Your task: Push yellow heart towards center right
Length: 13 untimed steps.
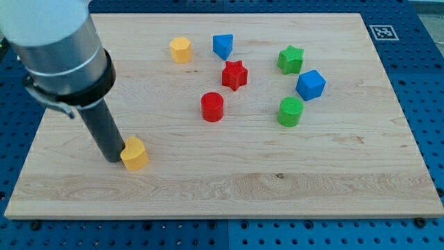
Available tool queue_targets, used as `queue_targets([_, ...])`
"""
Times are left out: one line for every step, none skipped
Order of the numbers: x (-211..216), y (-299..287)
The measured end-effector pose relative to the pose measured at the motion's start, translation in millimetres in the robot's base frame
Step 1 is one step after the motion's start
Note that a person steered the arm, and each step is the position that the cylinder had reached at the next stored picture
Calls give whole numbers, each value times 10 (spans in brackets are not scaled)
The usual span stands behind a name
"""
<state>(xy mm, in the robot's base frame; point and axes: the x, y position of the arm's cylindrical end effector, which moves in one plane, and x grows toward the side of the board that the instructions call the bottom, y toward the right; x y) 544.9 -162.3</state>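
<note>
The yellow heart [135,153] lies on the wooden board [229,194] at the lower left. My tip [114,158] stands right at the heart's left side, touching or nearly touching it. The dark rod rises from there up to the grey arm body at the view's top left.
A yellow hexagon block [180,49] and a blue triangular block [223,46] lie near the top middle. A red star [234,75] and a red cylinder [212,107] lie in the middle. A green star [291,60], a blue cube [311,85] and a green cylinder [291,111] lie to the right.
</note>
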Motion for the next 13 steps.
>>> queue_targets([165,42])
queue_targets([123,161])
queue_targets([-15,189])
queue_targets([-22,246])
queue_targets([-22,405])
queue_targets([-22,636])
queue_targets([-22,960])
queue_targets([-52,1398])
queue_targets([-114,1855])
queue_targets([-174,2296])
queue_targets([-217,2792])
queue_targets([-234,3317])
queue_targets([-244,3738])
